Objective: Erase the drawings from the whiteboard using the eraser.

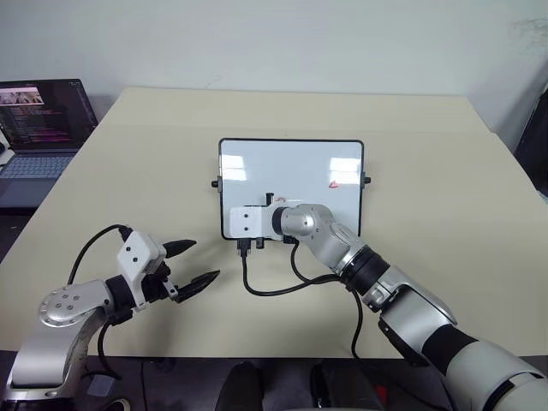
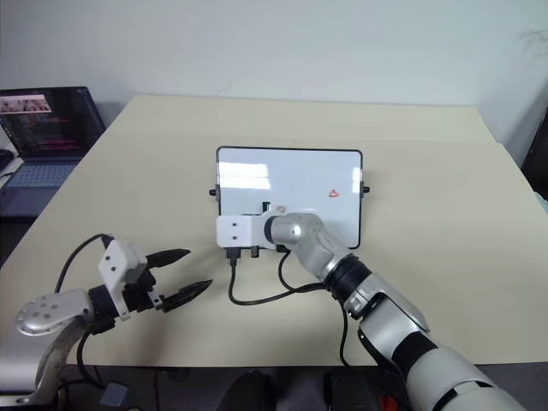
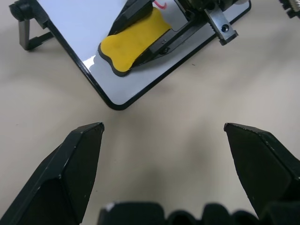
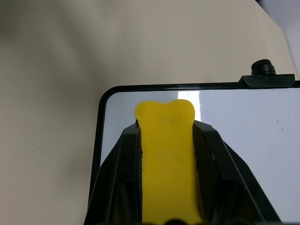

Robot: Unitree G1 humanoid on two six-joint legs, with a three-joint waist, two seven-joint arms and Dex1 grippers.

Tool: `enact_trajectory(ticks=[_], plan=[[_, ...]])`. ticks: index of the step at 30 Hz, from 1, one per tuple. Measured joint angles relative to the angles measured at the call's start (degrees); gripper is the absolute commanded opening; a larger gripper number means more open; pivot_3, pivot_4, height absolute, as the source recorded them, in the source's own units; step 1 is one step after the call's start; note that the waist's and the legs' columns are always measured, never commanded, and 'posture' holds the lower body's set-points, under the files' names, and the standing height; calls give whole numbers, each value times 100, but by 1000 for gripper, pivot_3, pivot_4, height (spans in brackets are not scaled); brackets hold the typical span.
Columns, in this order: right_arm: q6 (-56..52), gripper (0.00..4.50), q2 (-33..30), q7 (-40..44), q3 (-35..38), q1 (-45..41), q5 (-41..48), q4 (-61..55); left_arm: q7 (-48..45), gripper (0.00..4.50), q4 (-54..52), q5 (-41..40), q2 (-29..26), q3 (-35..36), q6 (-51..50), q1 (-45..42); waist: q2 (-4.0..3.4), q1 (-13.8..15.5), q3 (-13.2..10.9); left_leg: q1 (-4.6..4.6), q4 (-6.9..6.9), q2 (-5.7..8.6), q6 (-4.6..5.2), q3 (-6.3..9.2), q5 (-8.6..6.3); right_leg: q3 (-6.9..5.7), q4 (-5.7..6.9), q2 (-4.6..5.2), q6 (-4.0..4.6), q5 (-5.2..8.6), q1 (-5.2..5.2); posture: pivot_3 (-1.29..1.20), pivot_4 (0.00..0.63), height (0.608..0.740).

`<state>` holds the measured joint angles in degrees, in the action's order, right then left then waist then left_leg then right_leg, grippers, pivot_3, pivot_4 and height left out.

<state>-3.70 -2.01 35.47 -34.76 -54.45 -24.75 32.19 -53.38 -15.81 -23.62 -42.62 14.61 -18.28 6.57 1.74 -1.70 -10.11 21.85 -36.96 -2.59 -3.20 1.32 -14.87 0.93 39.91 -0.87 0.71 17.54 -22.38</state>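
in the left eye view you are looking at the whiteboard (image 1: 291, 184) lying flat in the middle of the table (image 1: 445, 223), with a laptop (image 1: 38, 128) off at the far left. your right gripper (image 1: 257, 214) is reaching over the board's near left part, and a small red triangle (image 1: 336, 181) is sitting well apart toward the right side. your left gripper (image 1: 193, 261) is hanging over bare table, fingers spread wide, holding nothing.

in the left wrist view you are seeing the eraser (image 3: 133, 42) pinched between the right gripper's fingers, close over the board near its corner, with a red mark (image 3: 161, 4) just beyond it.

in the right wrist view the fingers are closing snugly on the eraser's long sides. it is looking like a light, slightly soft block, so you are likely best gripping it mid-length as now and pressing gently; the glossy board may be sliding under a hard push.
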Motion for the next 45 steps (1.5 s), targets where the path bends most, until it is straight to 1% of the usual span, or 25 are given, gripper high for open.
enact_trajectory(ticks=[3,8,15,21,23,27,30,33,37,42,45], plan=[[-109,1123,-155,45,64,9,3,-188,-60,4500,60,4,0,-134,0,-146,1,11,1,-1,-1,1,0,0,0,0,0,0,0,0,2,0,150,740],[-359,1123,-313,457,64,267,7,-628,-119,4500,95,10,-14,-174,0,-294,1,-3,1,-3,0,1,0,-1,0,1,0,0,0,0,2,0,150,740],[-420,1123,-365,367,38,327,-71,-729,-129,4500,138,18,-13,-274,0,-321,1,5,1,-4,-2,2,0,2,0,-1,2,0,0,0,3,0,150,740],[-572,1123,-562,684,23,442,-95,-1066,-156,4500,188,17,-15,-297,0,-316,1,10,1,-5,-2,3,0,1,0,-1,1,1,-1,0,5,0,150,740],[-577,1123,-525,654,23,446,-96,-1057,-176,4500,187,17,-15,-297,0,-313,1,-2,1,-6,-1,1,0,2,0,-2,2,-1,0,0,5,0,150,740],[-437,1123,-135,107,39,380,-114,-683,-200,4500,183,14,-19,-297,0,-286,0,-27,0,-8,0,-4,0,1,0,0,5,-5,0,0,2,0,150,740],[-404,1123,-34,-63,43,362,-112,-591,-224,4500,181,13,-35,-297,-1,-269,0,-21,-1,-3,1,-2,0,1,0,0,1,-4,0,0,2,0,150,740],[-453,1123,-49,-5,43,364,-102,-603,-236,4500,180,13,-47,-297,-1,-265,0,-19,-1,-2,2,-1,0,-1,0,1,-3,-2,0,0,2,0,150,740],[-586,1123,-213,403,20,459,-72,-815,-245,4500,181,9,-71,-297,-2,-269,-1,-7,-1,-3,2,-1,0,2,0,-2,-2,-2,0,0,2,0,150,740],[-575,1123,-268,-34,173,382,-105,-800,-313,4500,202,10,-88,-326,-2,-411,-2,4,-2,-3,-1,1,0,4,1,-3,2,-2,0,0,2,0,150,740],[-621,1123,-396,-20,318,320,-84,-876,-387,4500,252,14,-90,-436,-1,-576,0,11,-1,-5,-1,3,0,2,1,-1,1,-2,-1,0,6,0,150,740]])
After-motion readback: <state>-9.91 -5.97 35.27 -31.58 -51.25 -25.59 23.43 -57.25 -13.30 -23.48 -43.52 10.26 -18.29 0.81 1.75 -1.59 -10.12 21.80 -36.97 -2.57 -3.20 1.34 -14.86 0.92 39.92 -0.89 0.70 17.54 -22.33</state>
